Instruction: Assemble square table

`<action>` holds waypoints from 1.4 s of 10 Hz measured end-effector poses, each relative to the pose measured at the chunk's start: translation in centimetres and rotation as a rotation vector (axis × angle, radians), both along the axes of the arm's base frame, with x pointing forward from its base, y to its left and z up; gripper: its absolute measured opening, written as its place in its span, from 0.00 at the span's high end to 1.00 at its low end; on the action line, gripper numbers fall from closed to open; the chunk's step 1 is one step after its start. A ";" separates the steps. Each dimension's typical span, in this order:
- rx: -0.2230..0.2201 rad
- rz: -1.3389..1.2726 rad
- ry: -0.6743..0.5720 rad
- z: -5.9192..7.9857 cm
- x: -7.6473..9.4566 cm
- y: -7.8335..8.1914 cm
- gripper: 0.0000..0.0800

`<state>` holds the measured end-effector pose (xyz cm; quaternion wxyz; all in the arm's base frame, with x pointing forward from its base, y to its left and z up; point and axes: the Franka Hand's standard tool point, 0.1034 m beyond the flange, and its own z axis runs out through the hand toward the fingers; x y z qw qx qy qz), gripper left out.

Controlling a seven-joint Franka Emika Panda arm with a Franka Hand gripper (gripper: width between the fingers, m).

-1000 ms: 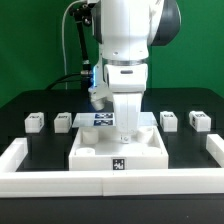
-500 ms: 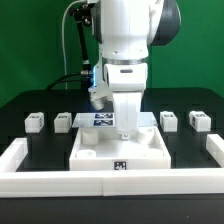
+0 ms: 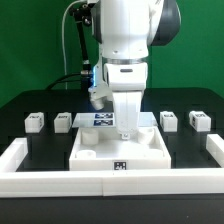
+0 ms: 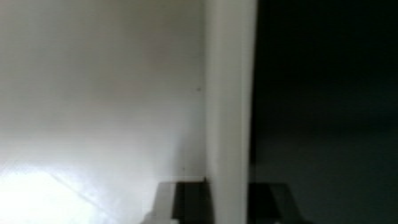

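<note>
The white square slab [image 3: 110,150] with a raised rim lies at the table's middle, with a black-and-white tag [image 3: 120,166] on its near edge. Four small white tagged legs lie in a row behind it: two on the exterior view's left [image 3: 35,121] [image 3: 63,121] and two on its right [image 3: 168,120] [image 3: 198,120]. My gripper [image 3: 124,134] points straight down at the slab's far rim. In the wrist view the rim [image 4: 228,90] runs between my two dark fingers [image 4: 187,204], which press on it from both sides. The gripper [image 4: 228,204] is shut on the rim.
The marker board [image 3: 98,118] lies flat just behind the slab, partly hidden by the arm. A long white border rail [image 3: 20,157] frames the left, front and right of the work area. A black cable hangs at the back left.
</note>
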<state>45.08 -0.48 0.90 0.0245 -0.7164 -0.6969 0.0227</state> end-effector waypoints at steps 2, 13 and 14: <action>0.006 0.015 -0.004 0.0 0.3 1.8 0.92; 0.034 0.007 -0.039 -0.1 3.1 8.0 0.92; 0.036 0.007 -0.042 -0.1 3.7 8.4 0.92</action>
